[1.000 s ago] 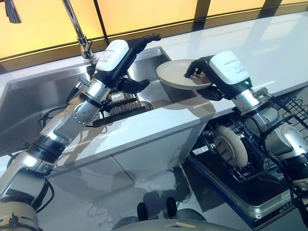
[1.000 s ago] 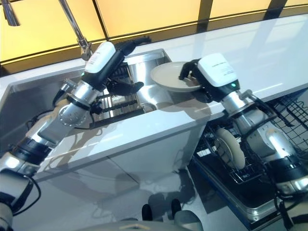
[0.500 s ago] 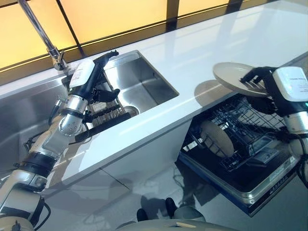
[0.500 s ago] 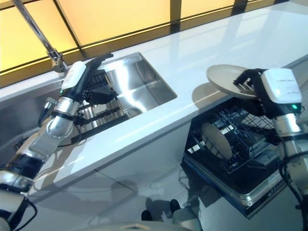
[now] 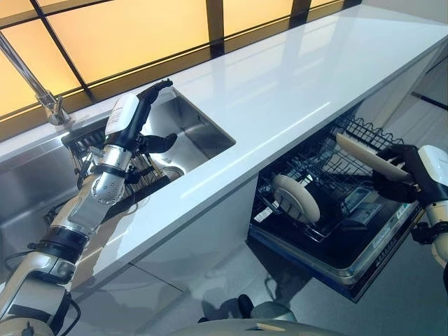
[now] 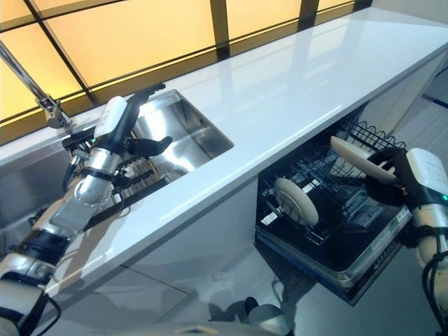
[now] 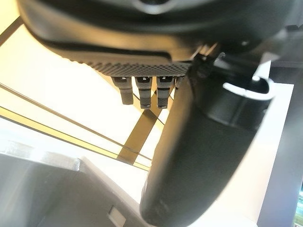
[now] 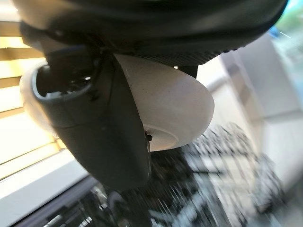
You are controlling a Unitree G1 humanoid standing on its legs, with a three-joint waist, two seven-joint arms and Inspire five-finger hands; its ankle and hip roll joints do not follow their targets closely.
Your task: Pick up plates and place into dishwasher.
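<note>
My right hand (image 5: 397, 183) is shut on a cream plate (image 5: 367, 155) and holds it tilted above the wire rack (image 5: 329, 192) of the open dishwasher at the right. The right wrist view shows the same plate (image 8: 175, 113) pinched under the thumb (image 8: 102, 137). Another cream plate (image 5: 297, 198) stands upright in the rack's left part. My left hand (image 5: 140, 119) hovers over the steel sink (image 5: 199, 126) with straight fingers and holds nothing; its thumb (image 7: 199, 156) shows in the left wrist view.
A white counter (image 5: 294, 84) runs from the sink to the far right, above the dishwasher. A dark dish rack (image 5: 140, 178) lies in the sink under my left hand. The tap (image 5: 35, 84) rises at the back left. The pulled-out dishwasher door (image 5: 378, 255) juts over the floor.
The camera has swung right. My right hand carried the plate off the counter edge and down over the dishwasher rack. The left hand stays above the sink.
</note>
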